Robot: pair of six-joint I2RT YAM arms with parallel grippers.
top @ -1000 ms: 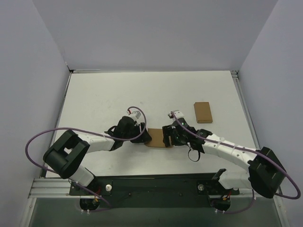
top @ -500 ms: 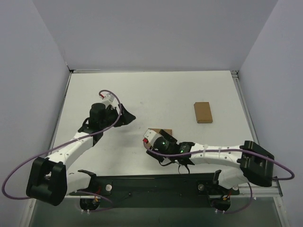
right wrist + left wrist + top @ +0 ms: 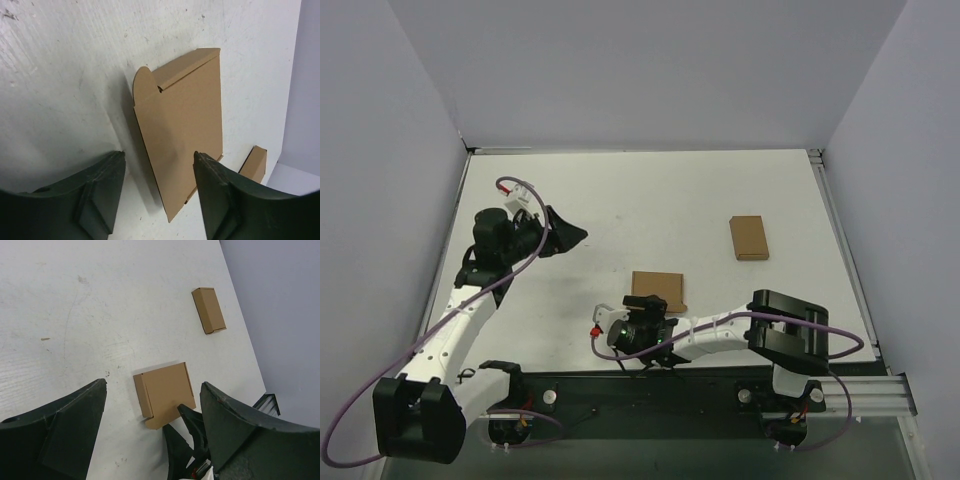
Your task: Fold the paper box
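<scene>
Seen from above, a white table fills the middle of the frame, with two white and black robot arms reaching in from its bottom edge.

The paper box lies flat on the table just below the centre of the frame. It is a shallow brown cardboard box, roughly square from above. In the right wrist view, a rounded tab sticks out at its upper left corner, beside a narrow folded flap that runs along its top edge.

The left hand hangs over the left part of the overhead view, well apart from the paper box. Its fingers are spread wide and grip nothing. Its wrist camera looks between them at the paper box in the lower centre of that view.

The right hand sits at the lower edge of the paper box, just below the centre of the overhead view. Its fingers are also spread wide and nothing is gripped. In its wrist view, the near end of the paper box reaches into the gap between the two black fingers. Whether either finger touches the box cannot be told.

A narrower plain cardboard rectangle lies flat to the upper right of the paper box, well apart from it and from both hands.
</scene>
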